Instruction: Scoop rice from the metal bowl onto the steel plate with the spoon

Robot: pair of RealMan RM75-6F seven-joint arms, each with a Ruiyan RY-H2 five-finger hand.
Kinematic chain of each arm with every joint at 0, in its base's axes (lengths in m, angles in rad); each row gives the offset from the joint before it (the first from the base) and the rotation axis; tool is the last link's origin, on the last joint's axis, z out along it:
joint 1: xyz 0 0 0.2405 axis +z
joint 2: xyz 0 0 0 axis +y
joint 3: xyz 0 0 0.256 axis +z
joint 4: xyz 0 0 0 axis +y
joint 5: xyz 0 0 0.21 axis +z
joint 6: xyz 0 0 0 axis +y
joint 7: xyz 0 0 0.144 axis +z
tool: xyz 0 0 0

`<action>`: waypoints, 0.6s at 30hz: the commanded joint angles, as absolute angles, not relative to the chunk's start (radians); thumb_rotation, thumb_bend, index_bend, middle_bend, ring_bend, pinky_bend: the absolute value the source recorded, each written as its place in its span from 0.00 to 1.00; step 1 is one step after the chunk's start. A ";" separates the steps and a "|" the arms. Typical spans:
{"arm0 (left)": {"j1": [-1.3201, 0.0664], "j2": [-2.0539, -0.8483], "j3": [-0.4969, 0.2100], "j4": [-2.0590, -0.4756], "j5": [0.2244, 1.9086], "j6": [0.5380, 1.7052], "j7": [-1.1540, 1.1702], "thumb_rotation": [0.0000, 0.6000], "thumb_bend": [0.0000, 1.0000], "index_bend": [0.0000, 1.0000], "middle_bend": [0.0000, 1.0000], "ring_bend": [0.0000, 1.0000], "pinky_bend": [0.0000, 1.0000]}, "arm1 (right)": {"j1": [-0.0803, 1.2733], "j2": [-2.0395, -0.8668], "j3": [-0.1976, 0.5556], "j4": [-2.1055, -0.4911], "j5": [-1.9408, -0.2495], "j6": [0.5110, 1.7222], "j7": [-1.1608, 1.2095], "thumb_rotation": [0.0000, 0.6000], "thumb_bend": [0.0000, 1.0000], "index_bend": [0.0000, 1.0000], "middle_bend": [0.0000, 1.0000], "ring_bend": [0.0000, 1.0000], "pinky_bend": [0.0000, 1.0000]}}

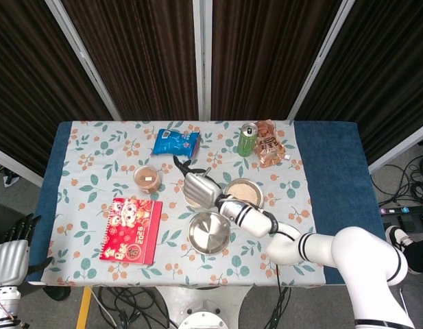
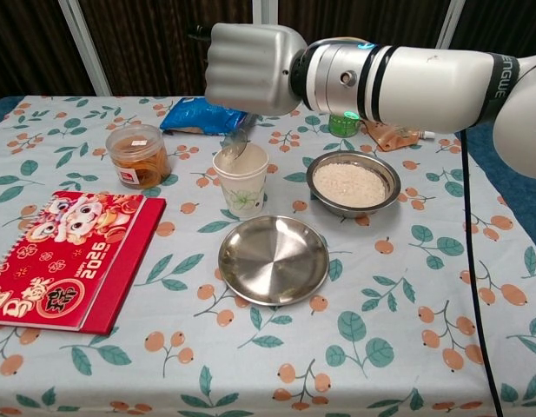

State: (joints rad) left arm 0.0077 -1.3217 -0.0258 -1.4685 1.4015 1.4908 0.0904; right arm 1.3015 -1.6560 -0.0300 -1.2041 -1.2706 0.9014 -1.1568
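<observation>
My right hand (image 2: 250, 68) hovers over the white paper cup (image 2: 241, 181) and grips the spoon (image 2: 236, 141), whose bowl points down into the cup's mouth. I cannot tell whether rice is on the spoon. The metal bowl (image 2: 353, 184) of rice stands to the right of the cup. Just in front of both lies the steel plate (image 2: 274, 259), which holds nothing. In the head view the right hand (image 1: 199, 188) hides the cup, with the metal bowl (image 1: 243, 193) and steel plate (image 1: 209, 233) beside it. My left hand (image 1: 10, 255) hangs off the table's left corner, fingers apart, holding nothing.
A red notebook (image 2: 66, 254) lies at the front left, with a lidded jar (image 2: 138, 155) behind it. A blue snack packet (image 2: 207, 114), a green can (image 2: 343, 123) and an orange pouch (image 2: 391, 132) stand along the back.
</observation>
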 commanded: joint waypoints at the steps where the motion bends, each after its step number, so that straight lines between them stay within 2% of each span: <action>1: 0.008 -1.323 -0.026 -1.468 1.401 1.490 0.085 1.00 0.07 0.18 0.19 0.12 0.22 | 1.298 -1.677 -0.058 -1.166 -1.345 0.920 -1.180 1.00 0.33 0.65 0.61 0.30 0.03; 10: 0.010 -1.324 -0.026 -1.463 1.403 1.489 0.075 1.00 0.07 0.18 0.19 0.12 0.22 | 1.250 -1.692 -0.023 -1.169 -1.358 0.956 -1.271 1.00 0.33 0.65 0.61 0.30 0.00; 18: 0.003 -1.320 -0.031 -1.469 1.410 1.488 0.082 1.00 0.07 0.18 0.19 0.12 0.22 | 1.173 -1.641 0.043 -1.272 -1.307 1.020 -1.214 1.00 0.33 0.65 0.61 0.30 0.02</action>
State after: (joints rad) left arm 0.0034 -1.3201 -0.0311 -1.4691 1.4104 1.4879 0.0819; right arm 1.1907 -1.6550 0.0295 -1.2506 -1.3194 1.0048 -1.2292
